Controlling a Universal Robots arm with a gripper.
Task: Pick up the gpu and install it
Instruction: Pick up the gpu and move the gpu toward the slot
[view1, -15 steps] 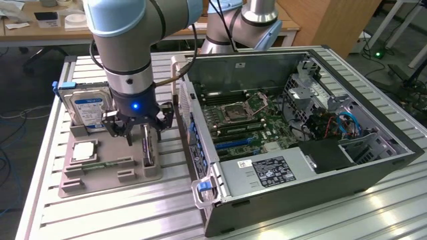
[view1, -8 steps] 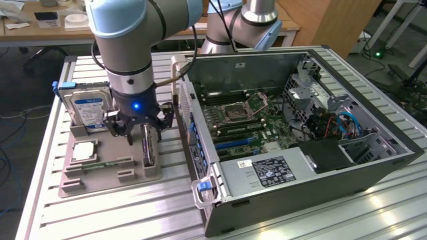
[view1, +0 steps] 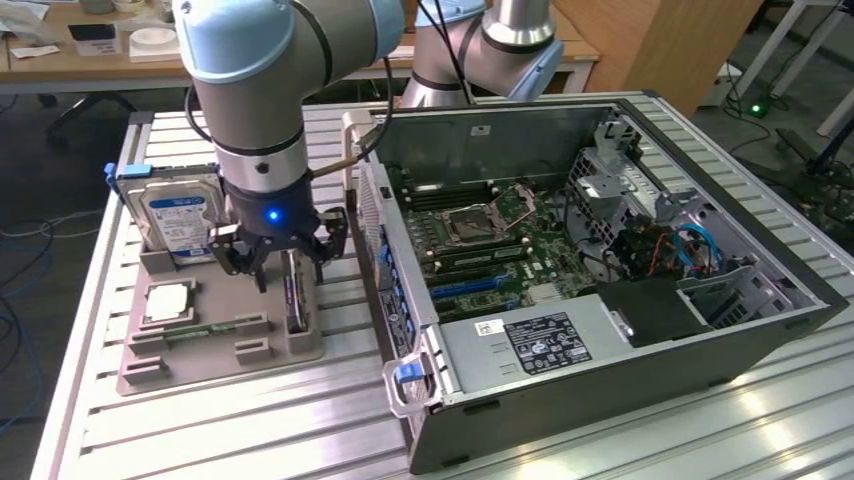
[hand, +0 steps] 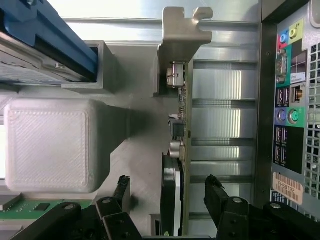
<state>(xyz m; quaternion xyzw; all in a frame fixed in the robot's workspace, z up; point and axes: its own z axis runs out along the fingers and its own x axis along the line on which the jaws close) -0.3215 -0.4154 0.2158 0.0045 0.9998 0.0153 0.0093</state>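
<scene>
The gripper (view1: 286, 272), jaws spread apart, straddles the gpu (hand: 176, 131) upright between its fingers; it looks light, stiff and fragile, best pinched across the cooler.

- One gpu (view1: 296, 300).
- One hard drive (view1: 180, 215), at the holder's far end.
- One silver chip (view1: 171, 300).
- One memory stick (view1: 200, 330).
- One holder (view1: 200, 368), on the exterior view's left.
- One computer case (view1: 574, 400), on the exterior view's right.
- One gripper (view1: 284, 272) with two fingers (hand: 214, 192).
- One table (view1: 267, 430).
</scene>
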